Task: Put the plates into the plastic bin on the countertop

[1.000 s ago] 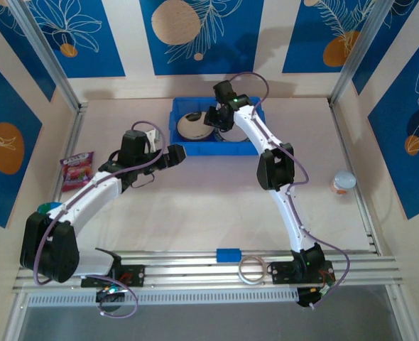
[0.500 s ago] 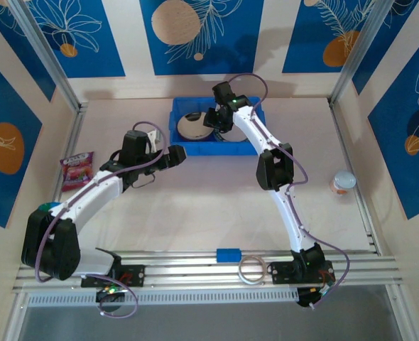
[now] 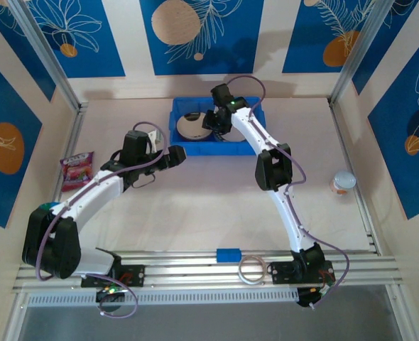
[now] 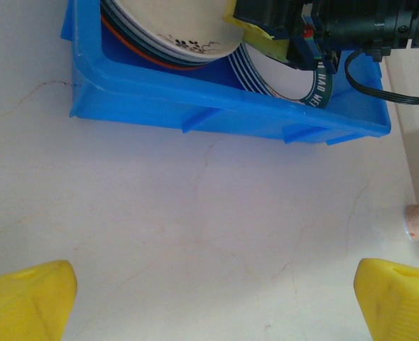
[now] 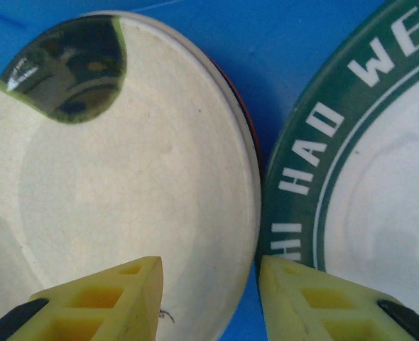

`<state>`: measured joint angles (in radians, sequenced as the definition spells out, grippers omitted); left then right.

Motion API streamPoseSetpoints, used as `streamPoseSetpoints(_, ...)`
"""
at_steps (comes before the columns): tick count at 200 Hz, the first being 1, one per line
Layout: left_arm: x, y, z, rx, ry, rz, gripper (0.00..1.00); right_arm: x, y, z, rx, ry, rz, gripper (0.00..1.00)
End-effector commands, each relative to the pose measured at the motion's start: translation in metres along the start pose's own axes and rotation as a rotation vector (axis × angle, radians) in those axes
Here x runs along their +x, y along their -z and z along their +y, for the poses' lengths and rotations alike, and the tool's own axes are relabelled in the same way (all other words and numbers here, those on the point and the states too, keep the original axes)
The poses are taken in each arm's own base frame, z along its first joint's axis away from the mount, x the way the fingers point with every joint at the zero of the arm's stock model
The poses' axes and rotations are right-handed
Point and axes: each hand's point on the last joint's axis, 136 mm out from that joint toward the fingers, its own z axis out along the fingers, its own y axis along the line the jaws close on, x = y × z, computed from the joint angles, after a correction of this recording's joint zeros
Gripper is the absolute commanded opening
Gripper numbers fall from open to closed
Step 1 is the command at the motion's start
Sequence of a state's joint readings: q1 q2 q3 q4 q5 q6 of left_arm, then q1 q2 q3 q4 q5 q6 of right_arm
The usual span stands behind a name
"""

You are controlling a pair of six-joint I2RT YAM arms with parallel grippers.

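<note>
Plates (image 3: 192, 125) lie in the blue plastic bin (image 3: 216, 150), upper centre overhead. Right wrist view adds a green-lettered plate (image 5: 380, 206) beside a cream plate (image 5: 124, 177), right claw (image 5: 209, 273) apart above them. Left claw (image 4: 209, 298) gapes wide over desk (image 4: 195, 227).

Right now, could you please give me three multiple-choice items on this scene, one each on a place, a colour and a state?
1. Where is the pink snack packet? A) against the back wall B) on the countertop, left of the left arm C) at the far right corner
2. What colour is the rim of the lettered plate in the plastic bin? A) orange B) black C) dark green
3. How is the left gripper? A) open, empty B) shut on a plate C) shut, empty
Key: 1 B, it lies left of that arm; 2 C, white letters on a green band; 3 A, its fingers stand wide apart, nothing between.
</note>
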<state>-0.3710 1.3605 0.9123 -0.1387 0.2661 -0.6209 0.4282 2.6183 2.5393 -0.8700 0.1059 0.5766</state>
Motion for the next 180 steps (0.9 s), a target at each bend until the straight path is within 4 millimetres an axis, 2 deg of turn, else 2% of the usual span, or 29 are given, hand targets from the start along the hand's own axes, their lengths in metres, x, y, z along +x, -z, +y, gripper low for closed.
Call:
streamPoseSetpoints(1,-0.015,0.013,-0.008,-0.022,-0.073,-0.052,1.0,-0.029,0.055,0.018,-0.058,0.041,-0.118,0.42)
streamPoseSetpoints(43,-0.029,0.027,-0.009,-0.064,-0.12,-0.113,1.0,-0.039,0.118,0.037,-0.121,0.091,-0.2,0.43)
streamPoseSetpoints(61,-0.035,0.031,-0.007,-0.088,-0.129,-0.14,1.0,-0.034,0.143,0.041,-0.148,0.132,-0.23,0.45)
streamPoseSetpoints(75,-0.039,0.033,-0.002,-0.118,-0.147,-0.169,1.0,-0.022,0.16,0.044,-0.202,0.173,-0.252,0.48)
streamPoseSetpoints(83,-0.041,0.035,0.001,-0.136,-0.16,-0.188,1.0,-0.014,0.171,0.045,-0.24,0.202,-0.274,0.54)
streamPoseSetpoints(88,-0.043,0.036,0.004,-0.153,-0.166,-0.202,1.0,-0.008,0.178,0.045,-0.26,0.218,-0.29,0.61)
streamPoseSetpoints(96,-0.045,0.039,0.008,-0.179,-0.182,-0.226,1.0,0.003,0.189,0.044,-0.283,0.244,-0.311,0.84)
streamPoseSetpoints(99,-0.046,0.04,0.01,-0.189,-0.189,-0.241,1.0,0.008,0.192,0.042,-0.286,0.253,-0.315,0.95)
streamPoseSetpoints(101,-0.048,0.042,0.011,-0.197,-0.192,-0.251,1.0,0.012,0.193,0.041,-0.286,0.258,-0.317,1.0)
streamPoseSetpoints(120,-0.055,0.054,0.019,-0.25,-0.236,-0.35,1.0,0.04,0.211,0.025,-0.253,0.29,-0.337,0.99)
streamPoseSetpoints(141,-0.06,0.068,0.026,-0.282,-0.289,-0.457,1.0,0.065,0.218,-0.006,-0.144,0.287,-0.359,0.99)
streamPoseSetpoints(161,-0.055,0.074,0.027,-0.28,-0.388,-0.521,1.0,0.076,0.228,-0.033,-0.044,0.296,-0.451,0.99)
streamPoseSetpoints(180,-0.049,0.078,0.035,-0.309,-0.444,-0.553,1.0,0.082,0.235,-0.047,-0.003,0.351,-0.559,0.99)
